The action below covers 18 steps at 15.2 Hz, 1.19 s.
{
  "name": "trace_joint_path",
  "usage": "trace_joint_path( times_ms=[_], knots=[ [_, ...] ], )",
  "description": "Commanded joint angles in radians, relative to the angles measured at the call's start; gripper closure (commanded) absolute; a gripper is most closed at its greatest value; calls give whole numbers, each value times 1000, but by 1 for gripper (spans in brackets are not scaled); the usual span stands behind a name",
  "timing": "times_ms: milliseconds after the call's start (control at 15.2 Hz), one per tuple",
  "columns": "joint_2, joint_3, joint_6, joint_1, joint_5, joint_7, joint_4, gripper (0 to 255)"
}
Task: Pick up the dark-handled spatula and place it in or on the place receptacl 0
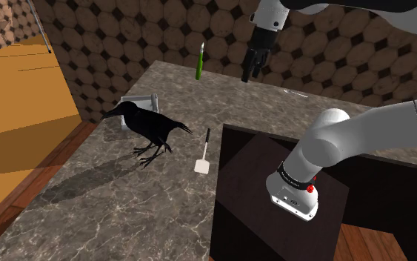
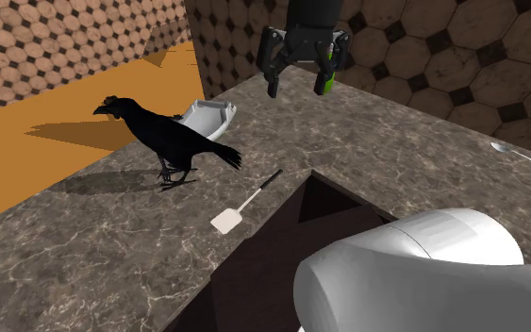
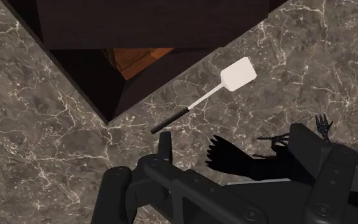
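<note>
While the gripper (image 2: 301, 83) hangs spread and empty, it should be lowered onto the dark handle of the spatula (image 2: 246, 202) (clear of the crow (image 2: 171, 141)), jaws set across it.

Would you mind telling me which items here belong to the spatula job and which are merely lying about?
Job: spatula, pale container, gripper.
Lying about: black crow figure, green utensil, spoon.

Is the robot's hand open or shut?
Open. The gripper hangs above the counter, its fingers wide apart, holding nothing.
</note>
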Motion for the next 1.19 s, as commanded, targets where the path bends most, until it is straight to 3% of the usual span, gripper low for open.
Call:
trace_joint_path(
  times_ms=[0,594,1122],
  knots=[
    [0,0,0,0,0,0,0,0],
    [5,198,356,-55,97,392,-286,0],
    [224,411,734,-109,171,763,-403,0]
  ],
)
